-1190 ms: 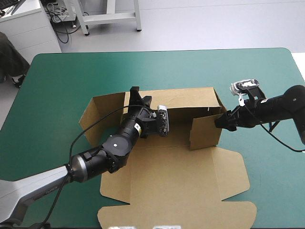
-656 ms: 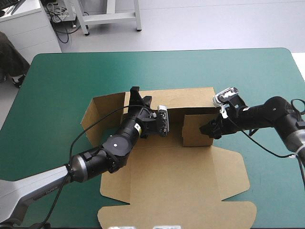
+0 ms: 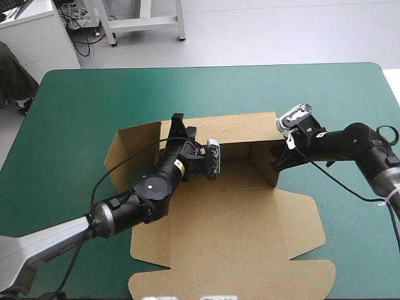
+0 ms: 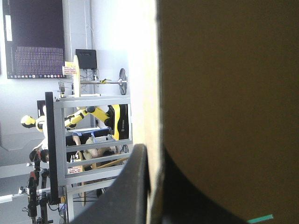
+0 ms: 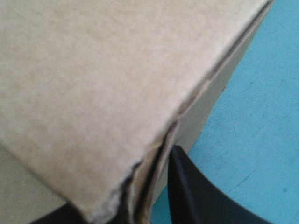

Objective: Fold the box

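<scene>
Left claw (image 3: 184,127) pinches box (image 3: 237,231) back wall (image 3: 247,128) to hold it upright. Right claw (image 3: 277,164) closes on side wall (image 3: 260,164), likely squaring corner for tuck.

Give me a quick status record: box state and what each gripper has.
box: part folded, open
back wall: raised
right wall: raised
left wall: raised, angled outward, not held
lid: flat on the table, toward the near edge
left gripper: shut on the back wall's top edge
right gripper: closing on the right wall's edge
</scene>
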### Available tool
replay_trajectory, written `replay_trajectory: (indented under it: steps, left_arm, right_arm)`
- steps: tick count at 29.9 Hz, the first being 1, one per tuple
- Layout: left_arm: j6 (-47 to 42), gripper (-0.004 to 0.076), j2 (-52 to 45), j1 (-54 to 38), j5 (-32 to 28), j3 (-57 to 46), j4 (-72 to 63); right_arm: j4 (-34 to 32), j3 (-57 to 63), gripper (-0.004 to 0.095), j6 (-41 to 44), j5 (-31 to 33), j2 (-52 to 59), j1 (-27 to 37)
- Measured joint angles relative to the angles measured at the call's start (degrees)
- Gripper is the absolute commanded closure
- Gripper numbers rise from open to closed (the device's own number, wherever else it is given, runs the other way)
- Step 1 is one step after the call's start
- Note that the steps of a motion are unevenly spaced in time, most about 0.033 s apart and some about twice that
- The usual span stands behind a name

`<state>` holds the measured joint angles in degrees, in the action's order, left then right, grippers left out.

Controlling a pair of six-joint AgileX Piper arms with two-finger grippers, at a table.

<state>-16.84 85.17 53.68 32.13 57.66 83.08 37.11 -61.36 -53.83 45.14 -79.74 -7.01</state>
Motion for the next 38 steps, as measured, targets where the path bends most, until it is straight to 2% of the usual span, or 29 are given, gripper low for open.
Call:
replay_trajectory:
  steps: [5,15,19,25,27,29,32,38]
  left_arm:
    - [-0.11,0.0731,0.11,0.00,0.11,0.06,-0.02]
    - [-0.28,0.0374,-2.34,4.67,-1.03,-0.05,-2.56]
    - [-0.81,0.0298,-3.77,9.93,2.53,1.49,-3.10]
    - [-1.87,0.0301,-5.80,15.81,7.34,4.67,-3.09]
    - [-2.15,0.0336,-6.39,16.81,9.03,5.36,-3.03]
    - [-2.22,0.0454,-6.91,17.11,10.59,5.74,-2.78]
    - [-2.33,0.0745,-7.50,17.11,12.25,5.85,-2.66]
    - [-2.36,0.0728,-8.08,16.97,12.75,6.29,-4.46]
  right_arm:
    - [-0.05,-0.06,0.0927,1.60,-0.61,0.00,0.17]
    - [-4.19,-0.01,0.0920,14.69,-7.24,-0.05,-0.14]
    - [-7.69,-0.09,0.0920,20.06,-12.16,-0.05,-0.14]
    - [-16.85,-3.49,0.0926,28.93,-14.33,-1.16,-0.14]
    - [-19.18,-4.83,0.0926,30.86,-13.82,-1.50,-0.14]
    - [-20.31,-5.60,0.0926,31.94,-13.09,-1.72,-0.14]
    - [-20.64,-5.83,0.0926,32.41,-12.33,-1.78,-0.14]
    - [-20.58,-5.88,0.0926,32.67,-10.37,-1.78,-0.14]
